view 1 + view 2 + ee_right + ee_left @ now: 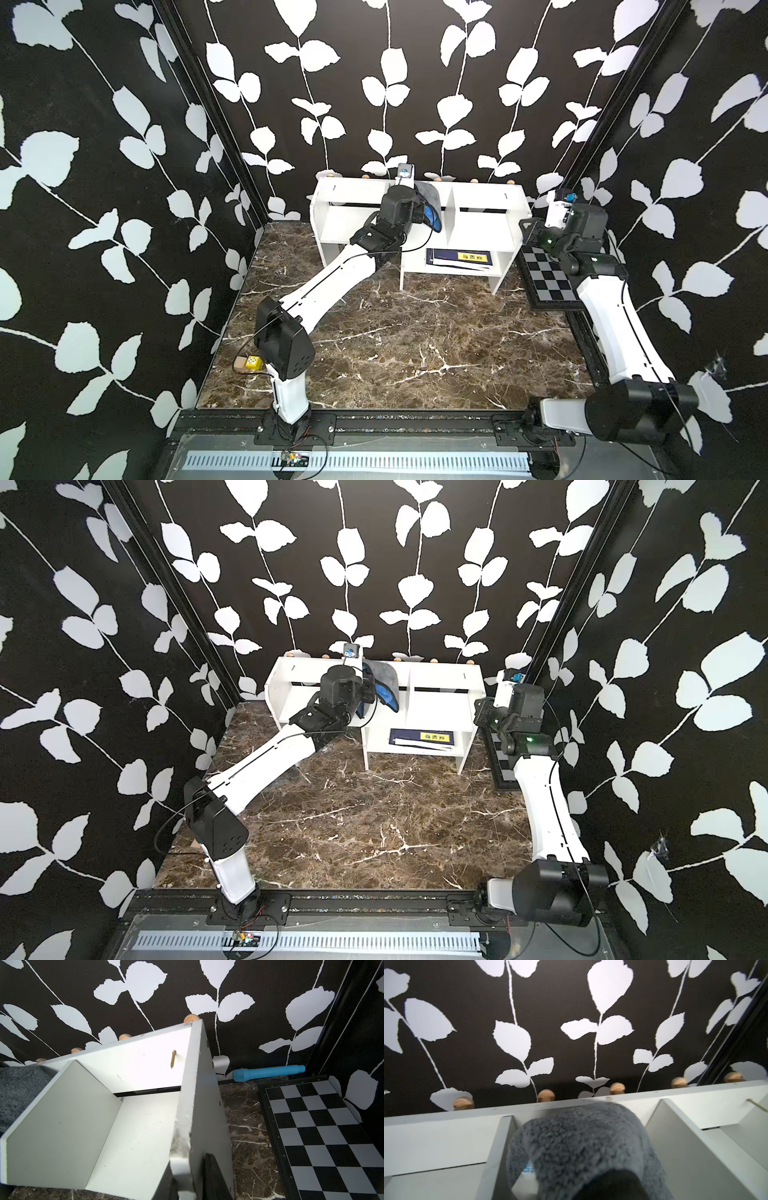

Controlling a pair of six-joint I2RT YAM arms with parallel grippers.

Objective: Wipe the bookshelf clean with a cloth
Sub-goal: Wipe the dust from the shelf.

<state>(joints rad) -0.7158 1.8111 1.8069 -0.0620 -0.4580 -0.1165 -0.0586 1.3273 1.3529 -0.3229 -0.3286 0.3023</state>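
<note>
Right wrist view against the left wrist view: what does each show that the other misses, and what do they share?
Only the right wrist view shows the blue toy microphone, the checkered board, the marble tabletop and dark fingers either side of the bookshelf end panel. Only the left wrist view shows the white tag on the cloth. Both show the bookshelf, its wooden knobs, the grey cloth and the leaf wallpaper.

Walls (104, 257): black paper, white leaf-and-stem print, on three sides; floor surface (415, 353): dark brown marble pattern, white veins; black corner posts (195, 75) upright; black rail (415, 420) along near edge; lighting bright, even.
</note>
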